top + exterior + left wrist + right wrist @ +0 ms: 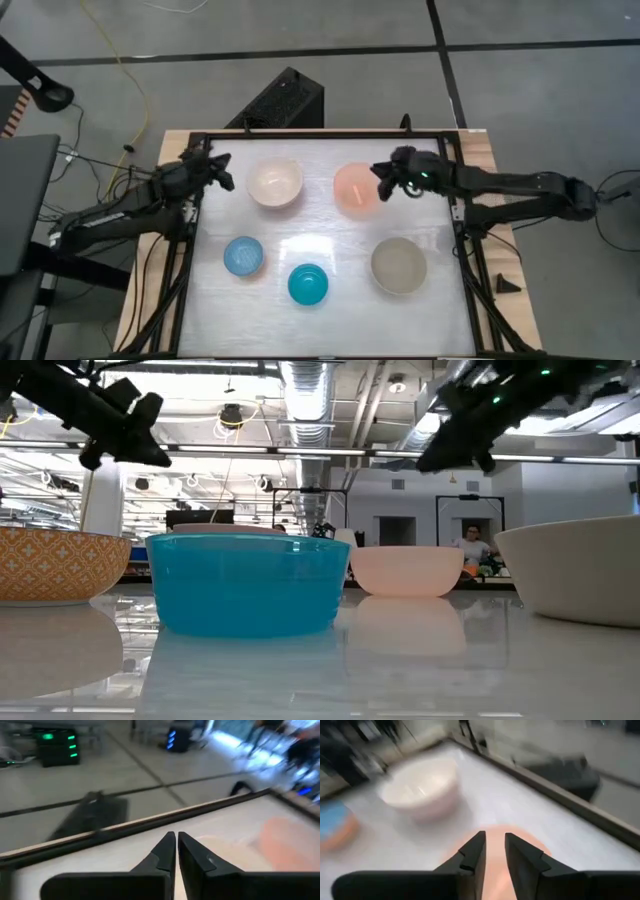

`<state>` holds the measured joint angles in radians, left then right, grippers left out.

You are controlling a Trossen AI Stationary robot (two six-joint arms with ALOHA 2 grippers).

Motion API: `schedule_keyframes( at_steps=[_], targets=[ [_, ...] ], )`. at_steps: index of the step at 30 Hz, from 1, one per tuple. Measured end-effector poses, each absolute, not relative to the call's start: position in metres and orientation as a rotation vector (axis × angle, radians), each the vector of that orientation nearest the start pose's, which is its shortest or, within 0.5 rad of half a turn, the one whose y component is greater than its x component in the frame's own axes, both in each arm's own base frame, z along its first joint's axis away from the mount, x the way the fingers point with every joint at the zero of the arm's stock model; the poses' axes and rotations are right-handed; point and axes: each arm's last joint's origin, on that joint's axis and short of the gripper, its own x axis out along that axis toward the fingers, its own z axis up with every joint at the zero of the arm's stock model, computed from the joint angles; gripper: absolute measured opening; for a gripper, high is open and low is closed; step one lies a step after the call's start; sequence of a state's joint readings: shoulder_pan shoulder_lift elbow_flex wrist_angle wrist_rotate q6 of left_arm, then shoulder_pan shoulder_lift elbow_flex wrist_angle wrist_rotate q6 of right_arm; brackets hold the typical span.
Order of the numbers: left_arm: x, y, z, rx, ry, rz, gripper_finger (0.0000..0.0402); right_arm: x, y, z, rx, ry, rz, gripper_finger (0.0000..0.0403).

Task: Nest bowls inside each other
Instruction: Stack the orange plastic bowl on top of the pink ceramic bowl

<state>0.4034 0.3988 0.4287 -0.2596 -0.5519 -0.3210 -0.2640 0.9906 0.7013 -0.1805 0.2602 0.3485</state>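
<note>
Five bowls stand upright on the white table. The cream-white bowl and the peach bowl are at the far side. The light blue bowl, the teal bowl and the grey-beige bowl are nearer. My left gripper is shut and empty, raised in the air just left of the cream-white bowl. My right gripper hovers over the right rim of the peach bowl. Its fingers are slightly open, with nothing between them.
A black rail frame runs along the table's edges. A black box sits on the floor beyond the far edge. Bare tabletop lies between the two rows of bowls. A person is far back in the room.
</note>
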Motion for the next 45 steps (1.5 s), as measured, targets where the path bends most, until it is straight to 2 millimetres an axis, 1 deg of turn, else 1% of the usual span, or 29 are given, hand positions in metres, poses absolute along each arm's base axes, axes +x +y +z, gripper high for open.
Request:
schedule_keyframes(
  at_steps=[4,8,12,15,18,23,29,32,34,37,42,43,45],
  targets=[
    [0.090,0.066,0.255,-0.288,0.165,1.008,0.0047,0.218,-0.082,0.266,0.375,0.593,-0.685,0.0146],
    [0.087,0.071,0.250,-0.344,0.215,0.991,0.0101,0.228,-0.104,0.262,0.467,0.715,-0.782,0.0195],
    [0.087,0.074,0.247,-0.407,0.223,0.957,0.0149,0.237,-0.120,0.252,0.516,0.806,-0.807,0.0240],
    [0.087,0.075,0.247,-0.421,0.223,0.927,0.0171,0.240,-0.128,0.238,0.536,0.872,-0.826,0.0254],
    [0.087,0.074,0.247,-0.432,0.228,0.907,0.0180,0.245,-0.135,0.222,0.581,0.936,-0.797,0.0255],
    [0.088,0.073,0.246,-0.466,0.223,0.890,0.0182,0.252,-0.141,0.200,0.591,1.023,-0.800,0.0255],
    [0.088,0.073,0.246,-0.484,0.221,0.865,0.0183,0.258,-0.145,0.180,0.599,1.090,-0.808,0.0255],
    [0.089,0.072,0.246,-0.490,0.223,0.843,0.0183,0.261,-0.144,0.173,0.610,1.112,-0.812,0.0241],
    [0.089,0.072,0.246,-0.494,0.229,0.834,0.0183,0.262,-0.144,0.171,0.619,1.117,-0.814,0.0216],
    [0.087,0.071,0.242,-0.522,0.264,0.843,0.0183,0.262,-0.144,0.171,0.619,1.115,-0.820,0.0159],
    [0.084,0.069,0.234,-0.565,0.344,0.862,0.0183,0.260,-0.147,0.176,0.624,1.104,-0.807,0.0043],
    [0.084,0.068,0.233,-0.572,0.358,0.866,0.0183,0.262,-0.149,0.179,0.624,1.095,-0.790,0.0030],
    [0.083,0.068,0.232,-0.584,0.370,0.870,0.0183,0.265,-0.150,0.184,0.615,1.090,-0.752,0.0029]
  ],
)
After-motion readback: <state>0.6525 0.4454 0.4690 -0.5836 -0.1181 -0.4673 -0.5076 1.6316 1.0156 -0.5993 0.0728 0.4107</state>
